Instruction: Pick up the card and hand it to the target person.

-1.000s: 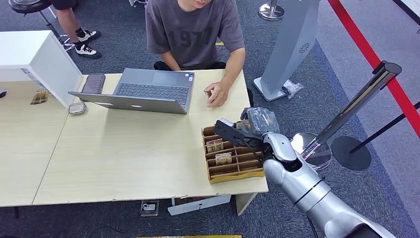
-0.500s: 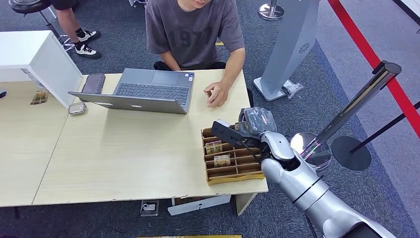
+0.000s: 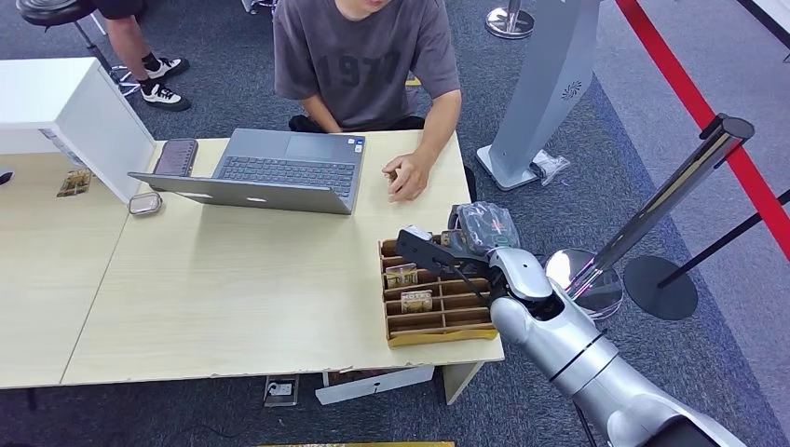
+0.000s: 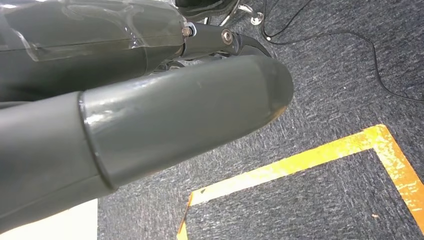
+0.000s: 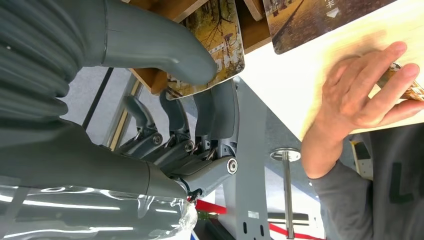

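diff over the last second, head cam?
The right hand has crept slightly left and toward the person over the wooden card tray, its thumb and fingers closing around a card there. The laptop and the person's hand stayed put.

Even, bright indoor light falls from above, and the head view is sharp throughout, with soft, short shadows under the laptop (image 3: 270, 172) and along the counter (image 3: 214, 289) edge. The chrome post (image 3: 675, 196) shows a bright streak of glare. In the left wrist view the robot hand (image 4: 150, 120) is close, slightly soft, with dull sheen. The right wrist view shows glare on clear plastic.
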